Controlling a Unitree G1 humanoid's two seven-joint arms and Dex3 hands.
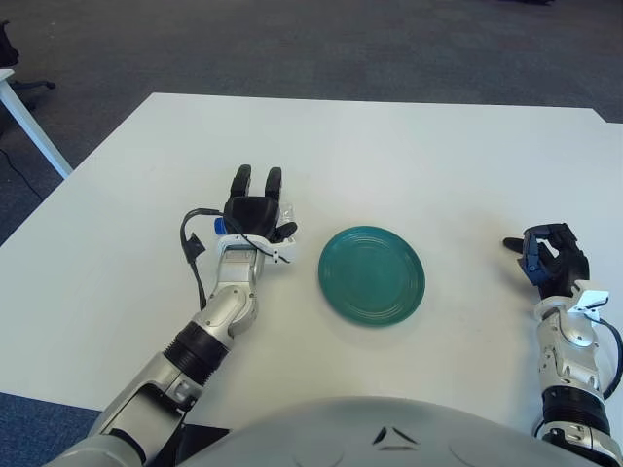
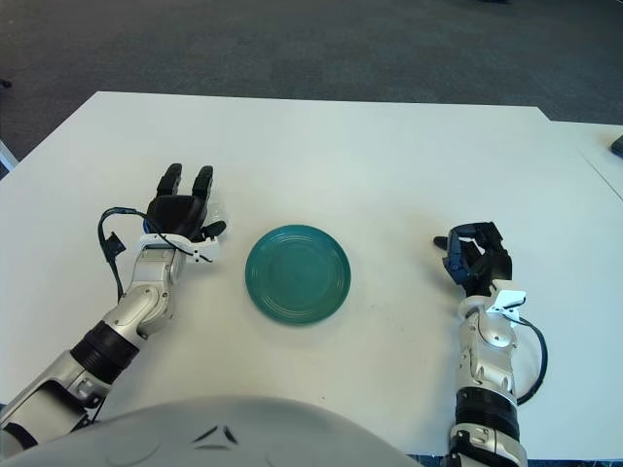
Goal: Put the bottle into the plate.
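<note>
A small clear bottle lies on its side on the white table (image 1: 409,156), left of the plate. Its blue cap (image 1: 220,226) peeks out at the left of my left hand (image 1: 255,195), and its clear body (image 1: 286,210) shows at the right of the fingers. That hand hovers palm down over the bottle, fingers stretched forward and the thumb out to the right, not closed around it. The round teal plate (image 1: 371,274) lies flat and empty a short gap to the right of the hand. My right hand (image 1: 548,258) shows far right of the plate, fingers curled, holding nothing.
A black cable (image 1: 191,243) loops off the left wrist. The table's far edge borders dark carpet (image 1: 321,44). A white table leg (image 1: 34,126) shows at the far left.
</note>
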